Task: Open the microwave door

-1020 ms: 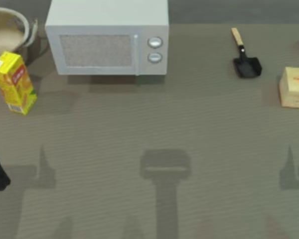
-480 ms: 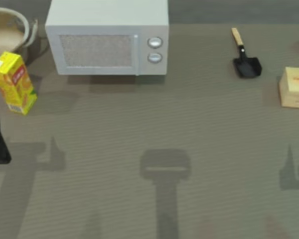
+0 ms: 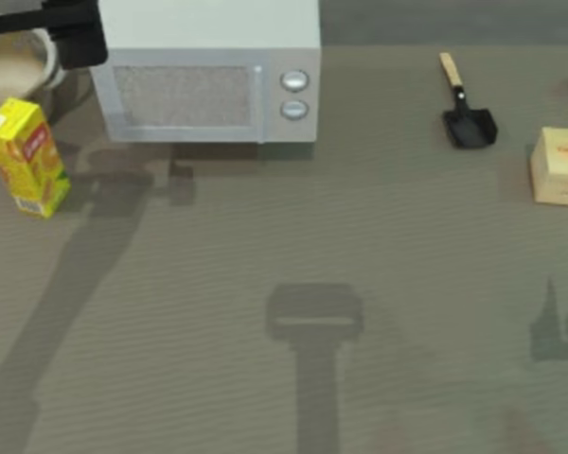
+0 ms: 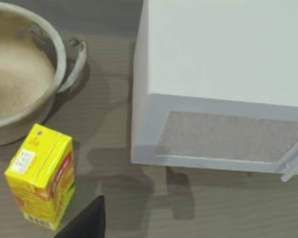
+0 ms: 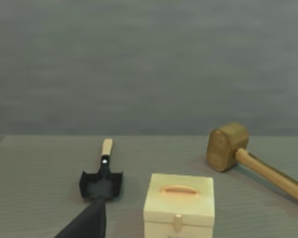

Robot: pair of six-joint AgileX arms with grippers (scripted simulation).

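**Left arm at the microwave's far-left corner, door closed**

Nearest me on the left stands the yellow juice carton [image 3: 26, 157], upright. Beyond it sits the boxy white microwave [image 3: 206, 28]; its flat white door with the grey speckled mesh window [image 3: 182, 96] lies flush against the body, two round silver knobs [image 3: 294, 94] beside it. My left gripper [image 3: 68, 26] hangs over the microwave's far-left corner, next to the tan-filled metal pot [image 3: 17, 64]; I cannot tell its finger state. On the right lie a small black shovel with a wooden handle [image 3: 468, 117], a cream wooden box [image 3: 560, 166] and a wooden mallet [image 5: 238, 153]. My right gripper [image 5: 87, 223] shows only one dark fingertip, so I cannot tell its state either.
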